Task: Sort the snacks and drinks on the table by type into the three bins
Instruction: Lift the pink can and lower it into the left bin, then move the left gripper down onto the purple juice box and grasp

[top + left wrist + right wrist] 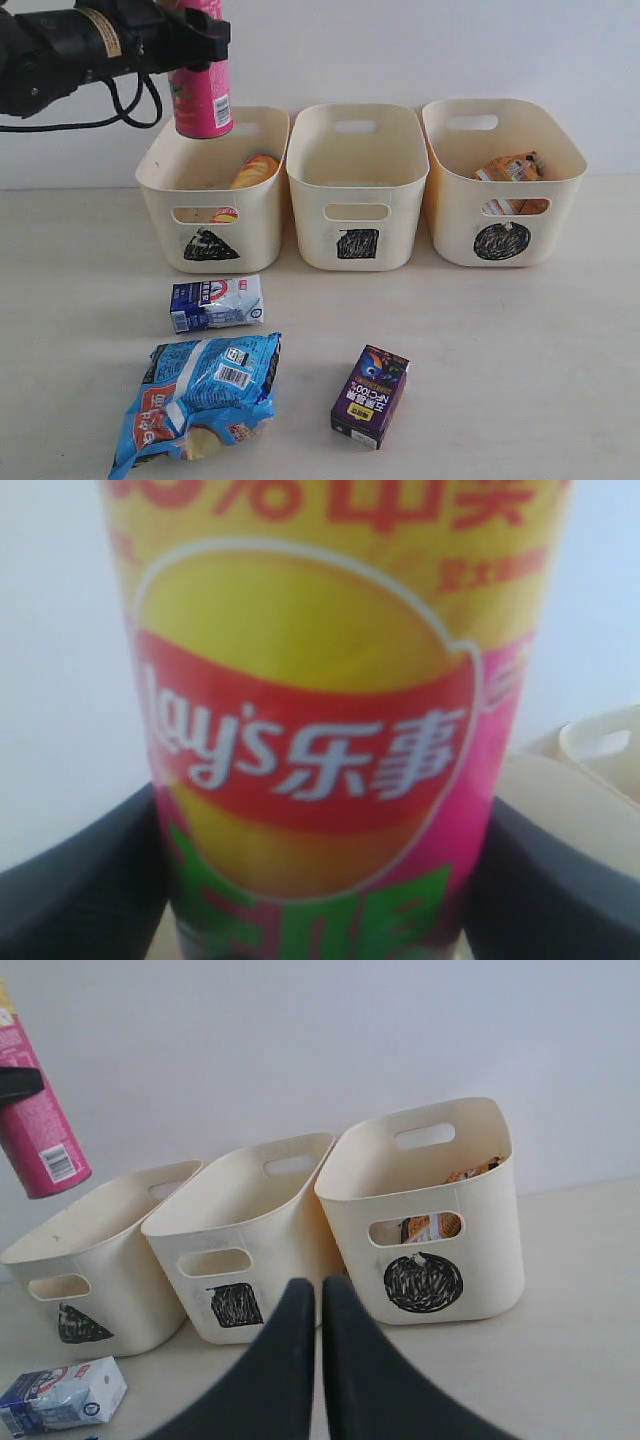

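Note:
My left gripper (200, 40) is shut on the pink-red chip canister (203, 95), holding it upright above the triangle bin (255, 225). In the left wrist view the canister (320, 730) fills the frame between the dark fingers (80, 880). An orange-brown bread roll lies inside the triangle bin. The square bin (357, 215) stands in the middle and the circle bin (560, 215) on the right holds an orange-brown bag (512, 170). On the table lie a blue-white carton (216, 303), a blue-white bag (200, 395) and a purple carton (371, 396). My right gripper (321, 1295) is shut on nothing, facing the bins from the front.
The three bins stand side by side against a white wall. The right wrist view shows the square bin (260, 1250), the circle bin (480, 1250) and the blue-white carton (62, 1397). Bare tabletop (520, 380) lies at the front right.

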Motion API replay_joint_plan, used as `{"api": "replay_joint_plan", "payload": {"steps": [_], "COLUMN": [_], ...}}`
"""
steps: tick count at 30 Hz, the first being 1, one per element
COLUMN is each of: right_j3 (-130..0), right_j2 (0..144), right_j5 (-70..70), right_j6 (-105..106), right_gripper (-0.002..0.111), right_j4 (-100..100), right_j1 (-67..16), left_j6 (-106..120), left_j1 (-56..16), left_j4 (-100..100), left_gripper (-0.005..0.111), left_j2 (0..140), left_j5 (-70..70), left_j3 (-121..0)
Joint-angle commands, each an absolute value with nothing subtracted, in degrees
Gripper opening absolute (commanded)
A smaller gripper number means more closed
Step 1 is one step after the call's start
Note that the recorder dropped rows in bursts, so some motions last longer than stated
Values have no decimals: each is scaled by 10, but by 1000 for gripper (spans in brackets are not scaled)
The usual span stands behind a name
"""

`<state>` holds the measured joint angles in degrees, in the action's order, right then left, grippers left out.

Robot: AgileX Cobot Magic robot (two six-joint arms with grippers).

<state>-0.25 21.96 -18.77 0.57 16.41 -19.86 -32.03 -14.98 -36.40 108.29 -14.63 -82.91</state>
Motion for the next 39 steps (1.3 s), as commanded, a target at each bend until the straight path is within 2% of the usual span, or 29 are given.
{"api": "replay_joint_plan", "payload": {"steps": [1, 4, 7, 8, 12, 14, 17, 22, 24, 26, 32, 39], "right_j3": [0, 0, 0, 0, 0, 0, 0, 0, 0, 0, 0, 0], "right_j2": [218, 218, 218, 218, 218, 218, 218, 218, 218, 218, 218, 218], "right_j5": [-186, -186, -186, -185, -185, -184, -184, -184, -183, -183, -181, -179], "right_j6": [5, 4, 4, 4, 4, 4, 4, 4, 4, 4, 4, 4], "right_gripper": [0, 0, 0, 0, 0, 0, 0, 0, 0, 0, 0, 0], "right_j4": [159, 159, 159, 159, 159, 159, 159, 159, 159, 159, 159, 159], "right_j1": [-195, -195, -195, -195, -195, -195, -195, -195, -195, -195, -195, -195], "left_j6": [-303, -303, -303, -303, -303, -303, -303, -303, -303, -303, -176, 65], "left_j1": [-144, -144, -144, -144, -144, -144, -144, -147, -151, -154, -169, -169], "left_j4": [-357, -357, -357, -357, -357, -357, -358, -358, -358, -357, -255, -65], "left_gripper": [4, 5, 28, 44, 80, 90, 93, 90, 81, 67, 6, 4], "left_j2": [1146, 1181, 1199, 1200, 1189, 1178, 1161, 1103, 1081, 1060, 994, 950], "left_j5": [-99, -81, -64, -60, -53, -28, 14, 97, 133, 169, 279, 439], "left_j3": [-882, -903, -905, -905, -905, -905, -905, -905, -905, -905, -905, -905]}}
